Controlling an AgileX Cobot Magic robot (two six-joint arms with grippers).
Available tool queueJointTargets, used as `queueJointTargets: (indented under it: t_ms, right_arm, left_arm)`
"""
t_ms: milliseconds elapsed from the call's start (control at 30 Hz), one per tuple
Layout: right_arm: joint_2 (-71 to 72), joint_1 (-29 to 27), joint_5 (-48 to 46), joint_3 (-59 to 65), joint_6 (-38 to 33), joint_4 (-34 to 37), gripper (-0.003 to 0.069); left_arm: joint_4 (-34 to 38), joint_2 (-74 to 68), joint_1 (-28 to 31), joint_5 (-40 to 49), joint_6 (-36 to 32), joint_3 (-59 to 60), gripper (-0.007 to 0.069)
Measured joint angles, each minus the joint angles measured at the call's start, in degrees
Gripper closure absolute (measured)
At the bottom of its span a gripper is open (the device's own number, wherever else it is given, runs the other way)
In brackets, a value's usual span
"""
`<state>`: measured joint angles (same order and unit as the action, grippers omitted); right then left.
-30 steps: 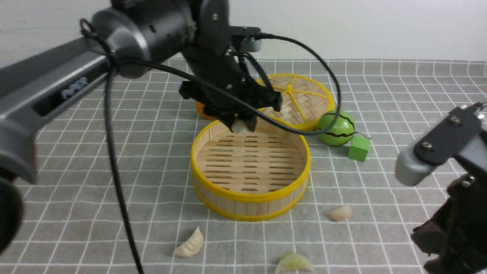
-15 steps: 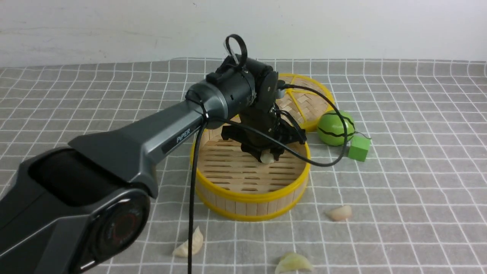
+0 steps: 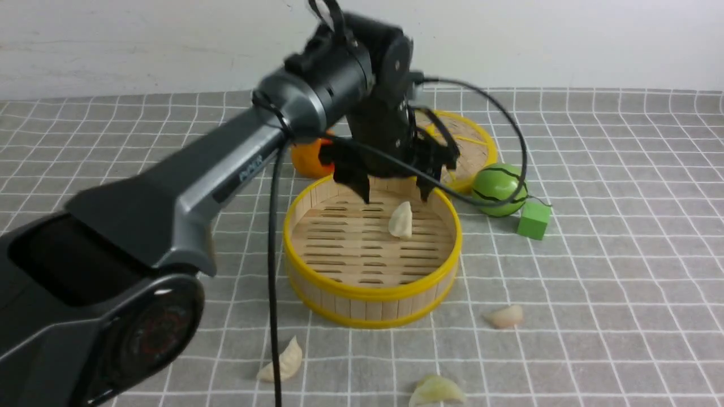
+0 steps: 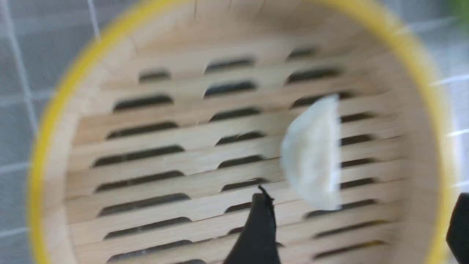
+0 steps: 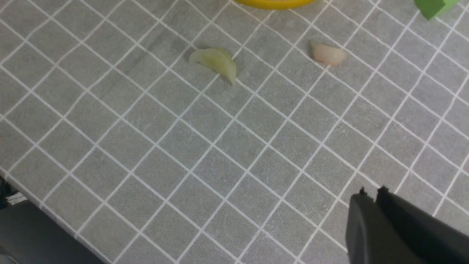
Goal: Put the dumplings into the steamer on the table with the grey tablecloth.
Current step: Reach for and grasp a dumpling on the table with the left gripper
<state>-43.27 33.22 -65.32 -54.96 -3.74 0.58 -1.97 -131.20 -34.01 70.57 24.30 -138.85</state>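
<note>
Sitting on the slatted floor of the round bamboo steamer with yellow rims (image 3: 370,294) was one whitish crescent dumpling (image 3: 401,220), just below the left claw (image 3: 395,195) and clear of it. That claw hung over the basket's far side, spread wide with nothing in it, tips pointing down, the arm reaching in from the left. A cream dumpling (image 3: 281,362), a greenish dumpling (image 3: 435,391) and a pinkish dumpling (image 3: 505,316) lay on the grey grid-cloth desk (image 3: 594,282) in front of the steamer. The right claw (image 5: 373,190) was pinched together, empty, above the cloth.
</note>
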Motion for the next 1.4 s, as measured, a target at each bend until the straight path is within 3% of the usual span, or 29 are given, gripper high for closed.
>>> queueJointTargets:
  t_ms: [233,633,767,967,1267,1400]
  right_arm:
    - [0.0,0.0,4.7,0.0,0.0,0.0,0.0606]
    - [0.0,0.0,9.6,0.0,0.0,2.7,0.0599]
    - [0.0,0.0,9.6,0.0,0.0,4.5,0.0597]
    - [0.0,0.0,9.4,0.0,0.0,7.4,0.0597]
    - [0.0,0.0,7.4,0.0,0.0,8.0,0.0594]
    - [0.0,0.0,6.3,0.0,0.0,7.9,0.0586]
  left_arm:
    - [0.8,15.0,0.0,0.7,-3.1,3.1,0.0050]
    - [-0.3,40.8,0.0,0.7,-10.6,46.9,0.0076]
    - [-0.2,41.9,0.0,-1.7,-11.8,59.3,0.0076]
    - [-0.2,39.1,0.0,-16.3,-13.4,72.6,0.0076]
    - [-0.2,30.4,0.0,-26.1,-13.9,75.0,0.0092]
    - [-0.2,26.8,0.0,-27.3,-13.9,75.0,0.0169]
